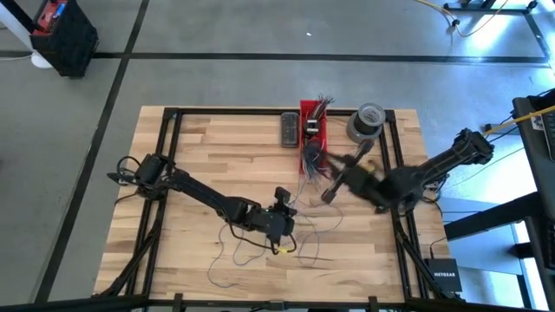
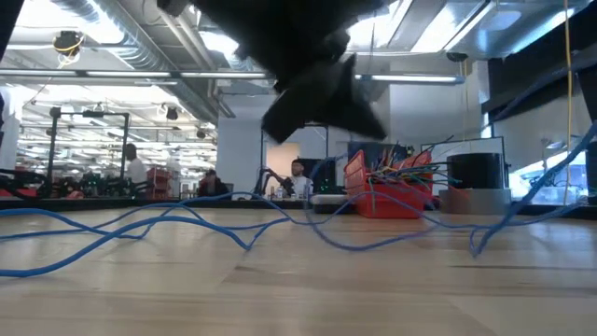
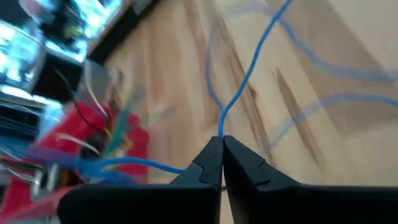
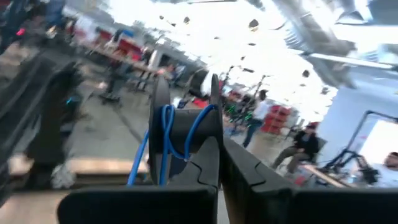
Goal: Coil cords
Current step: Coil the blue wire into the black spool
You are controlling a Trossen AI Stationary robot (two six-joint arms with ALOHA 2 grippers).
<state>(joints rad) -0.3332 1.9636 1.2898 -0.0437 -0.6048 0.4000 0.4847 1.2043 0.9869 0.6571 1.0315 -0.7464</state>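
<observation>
Blue cords (image 2: 187,219) lay strewn in loose loops across the wooden table (image 1: 199,165), mostly over its middle and front, with more thin strands trailing toward the red bin (image 1: 312,130) at the far edge. One blue cord (image 3: 245,81) ran straight into the left gripper (image 3: 221,144), whose jaws were pinched together on it, low over the table's middle front. The right gripper (image 4: 219,149) was raised near the bin, jaws closed, with a dark spool (image 4: 186,127) wrapped in blue cord just ahead of its fingers; whether it gripped the spool was unclear. The bin held multicoloured wire ends (image 2: 401,168). A grey tape roll (image 1: 366,121) stood beside the bin. People showed in the room behind.
</observation>
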